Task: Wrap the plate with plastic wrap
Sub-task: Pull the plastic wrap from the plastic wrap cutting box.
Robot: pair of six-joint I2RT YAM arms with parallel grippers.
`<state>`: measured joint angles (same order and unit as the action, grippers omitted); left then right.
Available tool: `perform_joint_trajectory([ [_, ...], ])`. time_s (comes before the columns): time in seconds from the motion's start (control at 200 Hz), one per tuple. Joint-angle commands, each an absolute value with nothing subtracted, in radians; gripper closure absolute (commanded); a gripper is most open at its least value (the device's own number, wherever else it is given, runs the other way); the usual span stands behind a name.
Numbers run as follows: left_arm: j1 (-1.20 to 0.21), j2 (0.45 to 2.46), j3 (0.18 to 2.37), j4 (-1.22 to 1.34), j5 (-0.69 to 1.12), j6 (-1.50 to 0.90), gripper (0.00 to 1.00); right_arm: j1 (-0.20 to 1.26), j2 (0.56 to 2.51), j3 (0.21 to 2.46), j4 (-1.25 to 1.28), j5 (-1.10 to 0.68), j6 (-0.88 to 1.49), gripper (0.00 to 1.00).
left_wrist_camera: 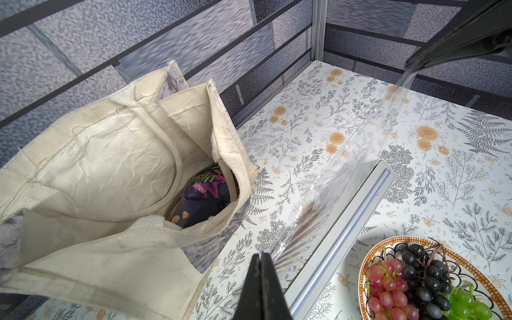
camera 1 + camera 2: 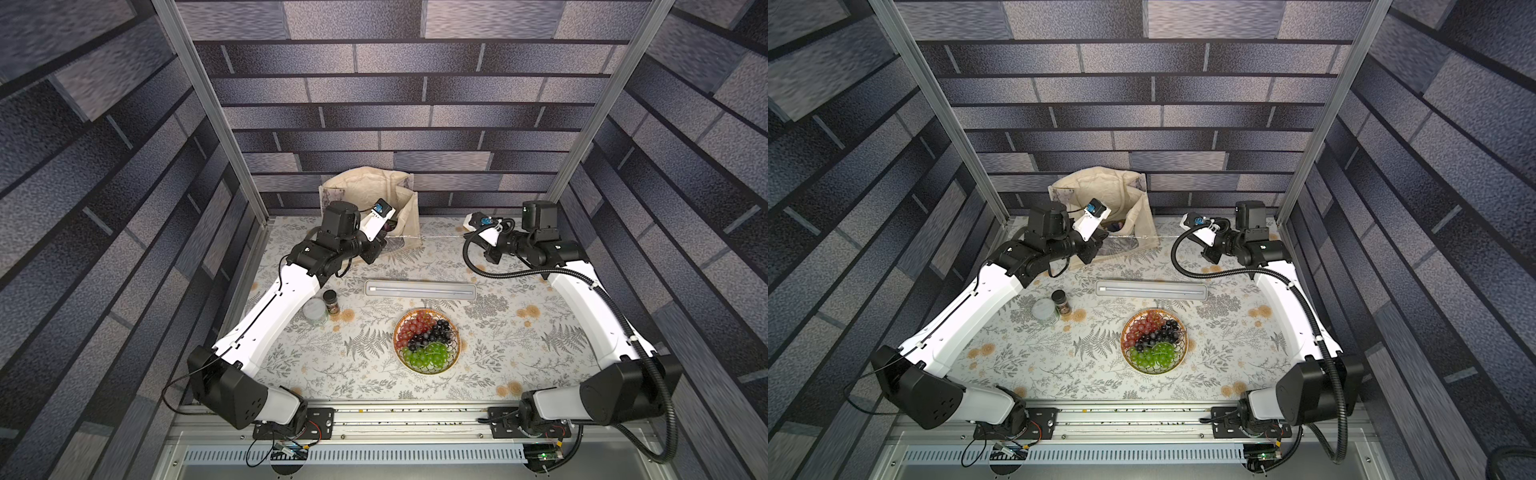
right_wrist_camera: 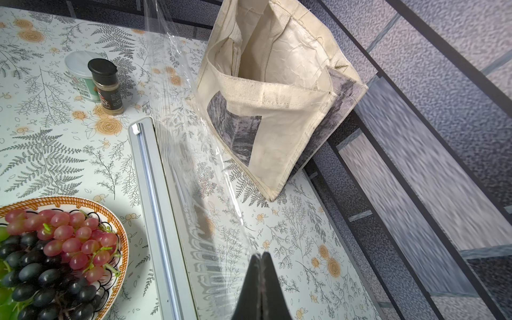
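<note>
Both pincers are pressed together on the plastic wrap [image 1: 346,171]. The left pincer [image 1: 261,259] and right pincer [image 3: 260,257] pinch opposite ends, and the film hangs stretched above the worktop [image 2: 332,374] between the dispenser box [image 2: 420,288] and the tote bag [image 2: 365,187]. The plate [image 3: 83,201] of grapes sits just beside the box. A dark packet [image 1: 202,194] in the bag carries upside-down Cyrillic print that cannot be read in full. The spice jar [image 3: 106,83] label is illegible.

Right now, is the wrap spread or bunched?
Spread: wrap stretches as a flat sheet between the shut left gripper and right gripper, up from the dispenser; plate uncovered.
</note>
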<state>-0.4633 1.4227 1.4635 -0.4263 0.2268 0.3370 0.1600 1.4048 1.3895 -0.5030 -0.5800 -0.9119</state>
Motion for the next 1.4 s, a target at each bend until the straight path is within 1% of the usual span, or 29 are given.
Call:
perform_joint_trajectory([
  [0.0, -0.456, 1.382, 1.453, -0.386, 0.207, 0.326, 1.0, 0.167, 1.411, 1.403, -0.457, -0.588, -0.904, 1.0],
  [0.245, -0.458, 1.379, 1.467, -0.392, 0.213, 0.324, 1.0, 0.172, 1.402, 1.39, -0.433, -0.595, -0.896, 1.0],
  [0.736, -0.466, 1.373, 1.544, -0.399, 0.224, 0.325, 1.0, 0.172, 1.352, 1.451, -0.477, -0.567, -0.897, 1.0],
  [0.932, -0.475, 1.356, 1.535, -0.405, 0.21, 0.333, 1.0, 0.173, 1.337, 1.44, -0.475, -0.567, -0.892, 1.0],
  [1.147, -0.473, 1.344, 1.505, -0.397, 0.189, 0.339, 1.0, 0.172, 1.355, 1.416, -0.432, -0.562, -0.845, 1.0],
  [1.393, -0.463, 1.395, 1.522, -0.413, 0.184, 0.324, 1.0, 0.177, 1.385, 1.394, -0.399, -0.516, -0.845, 1.0],
])
